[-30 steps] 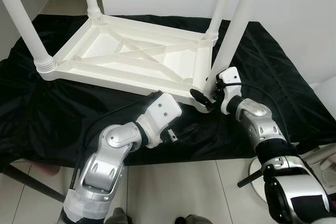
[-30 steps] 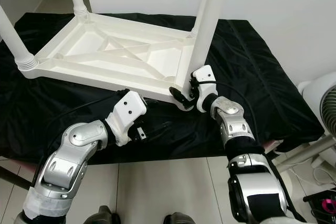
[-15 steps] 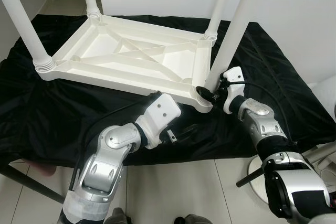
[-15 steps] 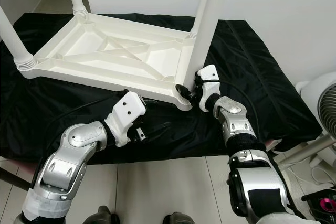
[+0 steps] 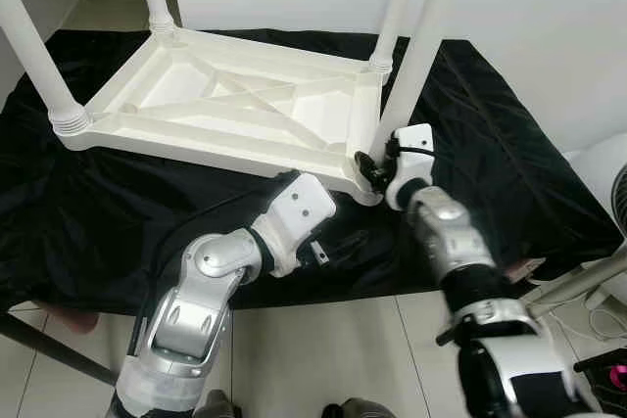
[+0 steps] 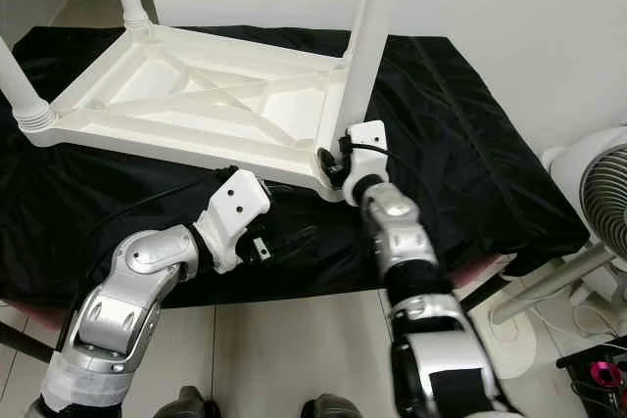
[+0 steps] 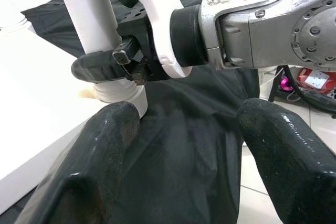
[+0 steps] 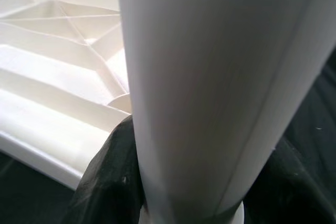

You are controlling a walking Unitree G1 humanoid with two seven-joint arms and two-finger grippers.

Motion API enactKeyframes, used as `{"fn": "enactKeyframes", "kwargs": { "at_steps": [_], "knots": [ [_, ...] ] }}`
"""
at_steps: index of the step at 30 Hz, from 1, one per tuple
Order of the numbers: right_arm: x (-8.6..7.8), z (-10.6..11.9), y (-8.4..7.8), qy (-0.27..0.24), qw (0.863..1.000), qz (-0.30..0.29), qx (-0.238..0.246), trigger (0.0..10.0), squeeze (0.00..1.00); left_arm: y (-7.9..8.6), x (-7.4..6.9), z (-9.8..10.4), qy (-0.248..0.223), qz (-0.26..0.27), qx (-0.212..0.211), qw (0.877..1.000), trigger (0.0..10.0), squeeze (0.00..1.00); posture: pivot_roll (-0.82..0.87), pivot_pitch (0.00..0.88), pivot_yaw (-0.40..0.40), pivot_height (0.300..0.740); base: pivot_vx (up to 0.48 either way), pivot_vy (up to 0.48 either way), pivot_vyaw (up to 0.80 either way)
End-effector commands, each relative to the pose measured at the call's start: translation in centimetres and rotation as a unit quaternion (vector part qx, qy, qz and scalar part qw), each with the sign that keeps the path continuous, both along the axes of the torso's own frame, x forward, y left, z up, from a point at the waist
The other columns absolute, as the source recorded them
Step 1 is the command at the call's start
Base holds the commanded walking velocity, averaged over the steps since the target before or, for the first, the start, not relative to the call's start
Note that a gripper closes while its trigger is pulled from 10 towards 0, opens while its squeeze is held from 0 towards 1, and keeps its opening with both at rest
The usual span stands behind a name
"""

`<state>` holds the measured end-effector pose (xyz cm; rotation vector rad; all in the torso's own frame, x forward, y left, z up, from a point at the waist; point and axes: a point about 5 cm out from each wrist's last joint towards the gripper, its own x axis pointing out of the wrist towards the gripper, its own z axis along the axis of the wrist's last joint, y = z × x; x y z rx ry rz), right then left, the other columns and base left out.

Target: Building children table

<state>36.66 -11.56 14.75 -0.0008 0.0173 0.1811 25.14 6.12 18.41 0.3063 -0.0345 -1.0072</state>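
A white plastic children's table (image 5: pixel 235 115) lies upside down on a black cloth (image 5: pixel 490 144), with its legs pointing up. My right gripper (image 5: pixel 372 168) sits at the base of the near right leg (image 5: pixel 421 56). Its black fingers (image 8: pixel 105 182) press on both sides of that leg (image 8: pixel 210 93). My left gripper (image 7: pixel 184 150) hovers low over the cloth just in front of the same corner. It is open, with nothing between its fingers (image 7: pixel 100 150), and it faces the right wrist (image 7: pixel 252 24).
The cloth's front edge hangs over a tiled floor (image 5: pixel 323 349). A white standing fan (image 6: pixel 602 183) is at the right, with a pink object (image 6: pixel 612 379) on the floor near it. A white wall (image 5: pixel 549 7) rises behind the table.
My right gripper has turned at the base of the near right leg. The camera has shifted slightly. My left arm has stayed still.
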Motion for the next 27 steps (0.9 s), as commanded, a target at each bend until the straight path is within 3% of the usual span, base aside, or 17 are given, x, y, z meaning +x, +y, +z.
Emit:
{"fn": "enactKeyframes", "kwargs": {
  "at_steps": [1, 5, 11, 12, 13, 22, 23, 27],
  "knots": [
    [-0.5, -0.1, 0.6, -0.004, 0.996, -0.088, 0.006, 10.0, 0.00, 0.2, 0.4, 0.2, -0.015, 0.051, -0.005, 0.999, 10.0, 0.00, -0.03, 0.042, -0.056, 0.740, 0.000, 0.000, 0.00],
    [-1.3, 0.4, 2.1, -0.015, 0.991, -0.128, 0.035, 10.0, 0.00, 0.1, 0.4, 0.2, -0.015, 0.052, -0.006, 0.999, 10.0, 0.00, -0.03, 0.042, -0.056, 0.740, 0.000, 0.000, 0.00],
    [-1.5, 0.8, 2.5, -0.026, 0.994, -0.096, 0.037, 10.0, 0.00, 0.0, 0.3, 0.2, -0.014, 0.051, -0.006, 0.999, 10.0, 0.00, -0.03, 0.043, -0.063, 0.740, 0.000, 0.000, 0.00],
    [-1.5, 0.9, 2.3, -0.032, 0.994, -0.094, 0.035, 10.0, 0.89, 0.1, 0.3, 0.1, -0.014, 0.052, -0.006, 0.999, 10.0, 0.00, -0.03, 0.045, -0.064, 0.740, 0.000, 0.000, 0.00],
    [-1.5, 0.9, 2.1, -0.037, 0.994, -0.090, 0.040, 10.0, 1.00, 0.1, 0.4, 0.2, -0.014, 0.055, -0.007, 0.998, 10.0, 0.00, -0.02, 0.047, -0.066, 0.740, 0.000, 0.000, 0.00],
    [-2.0, 1.5, 1.7, -0.062, 0.993, -0.094, 0.039, 10.0, 1.00, 0.0, 0.2, 0.1, -0.012, 0.057, -0.010, 0.998, 10.0, 0.00, -0.03, 0.051, -0.072, 0.740, 0.000, 0.000, 0.00],
    [-2.3, 1.3, 1.3, -0.059, 0.993, -0.097, 0.038, 10.0, 0.00, 0.0, 0.3, 0.1, -0.013, 0.058, -0.011, 0.998, 10.0, 0.00, -0.03, 0.052, -0.074, 0.740, 0.000, 0.000, 0.00],
    [-3.0, 0.8, 0.4, -0.056, 0.993, -0.102, 0.027, 10.0, 0.00, 0.0, 0.3, 0.2, -0.013, 0.058, -0.013, 0.998, 10.0, 0.00, -0.03, 0.052, -0.077, 0.740, 0.000, 0.000, 0.00]
  ]
}}
